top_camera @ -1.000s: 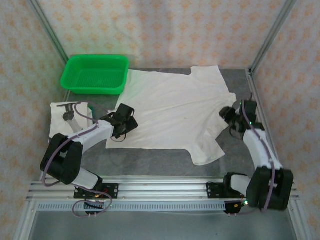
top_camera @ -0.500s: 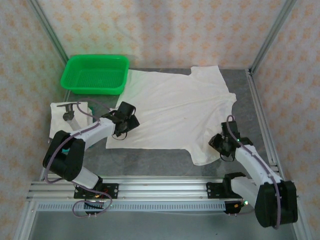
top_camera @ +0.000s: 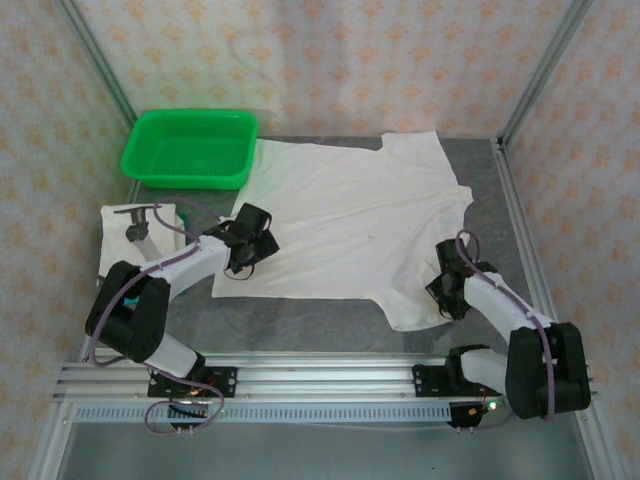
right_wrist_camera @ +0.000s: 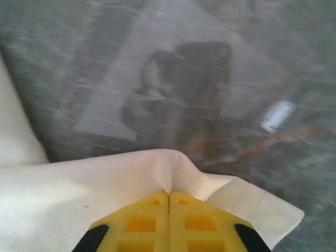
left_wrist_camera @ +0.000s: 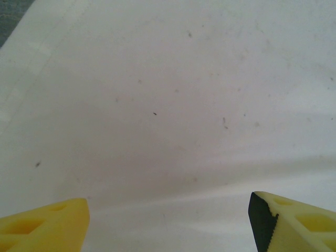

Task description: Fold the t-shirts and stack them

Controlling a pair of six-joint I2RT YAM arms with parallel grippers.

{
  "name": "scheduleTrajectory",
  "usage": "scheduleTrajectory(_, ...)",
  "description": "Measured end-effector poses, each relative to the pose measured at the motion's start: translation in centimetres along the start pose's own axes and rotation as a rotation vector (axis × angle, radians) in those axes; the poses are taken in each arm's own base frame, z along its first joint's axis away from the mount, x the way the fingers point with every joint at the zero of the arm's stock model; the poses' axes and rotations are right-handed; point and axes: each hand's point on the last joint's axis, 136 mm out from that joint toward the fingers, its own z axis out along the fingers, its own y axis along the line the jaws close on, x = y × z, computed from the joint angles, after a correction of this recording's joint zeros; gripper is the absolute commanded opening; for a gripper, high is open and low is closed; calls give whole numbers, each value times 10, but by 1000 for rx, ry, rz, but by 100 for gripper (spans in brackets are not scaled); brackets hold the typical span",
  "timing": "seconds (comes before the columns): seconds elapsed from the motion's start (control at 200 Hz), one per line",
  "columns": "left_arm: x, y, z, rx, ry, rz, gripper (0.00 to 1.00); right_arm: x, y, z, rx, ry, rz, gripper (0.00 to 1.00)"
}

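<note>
Top external: high at the near edge, facing down and forward across the whole table (top_camera: 300, 322). Left wrist: tight over the t-shirt (left_wrist_camera: 168, 105), left part, facing down. Right wrist: close on its near-right edge. Top view covers both patches.

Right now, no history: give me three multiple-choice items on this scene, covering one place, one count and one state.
1. Where does the green plastic mesh basket sit on the grey table?
A) near right corner B) between the arm bases C) far left corner
2. How many white cotton t-shirts lie on the table?
A) one B) two C) four
3. The right gripper is:
A) shut on a sleeve of the spread white t-shirt B) wide open above the basket C) shut on the basket's rim

C: it sits far left by the wall.
B: the spread one plus a folded white t-shirt at left.
A: its yellow fingers meet, pinching cloth.
</note>
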Motion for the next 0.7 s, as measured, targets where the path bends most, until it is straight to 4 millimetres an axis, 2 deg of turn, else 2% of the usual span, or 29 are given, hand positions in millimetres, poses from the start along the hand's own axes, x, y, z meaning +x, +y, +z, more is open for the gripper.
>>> scheduleTrajectory(0.085,0,0,0,0,0,-2,81,5,-15,-4,60,15,60,6)
scheduleTrajectory(0.19,-3,3,1,-1,2,-14,81,6,-31,-18,103,-2,130,18)
scheduleTrajectory(0.325,-8,7,2,-3,5,-27,81,9,-50,-30,138,-15,185,24)
scheduleTrajectory(0.455,-10,10,2,-5,5,-22,81,12,-62,-44,149,-20,184,39)
scheduleTrajectory(0.57,-13,5,3,3,7,-2,81,-6,-44,-72,28,-100,117,51)
scheduleTrajectory(0.61,-16,-1,3,12,8,4,81,-15,-31,-83,-32,-137,73,57)
scheduleTrajectory(0.675,-23,-12,5,28,6,13,81,-28,-9,-96,-124,-185,2,74)
scheduleTrajectory(0.701,-27,-17,6,33,3,17,81,-33,0,-100,-157,-205,-16,76)
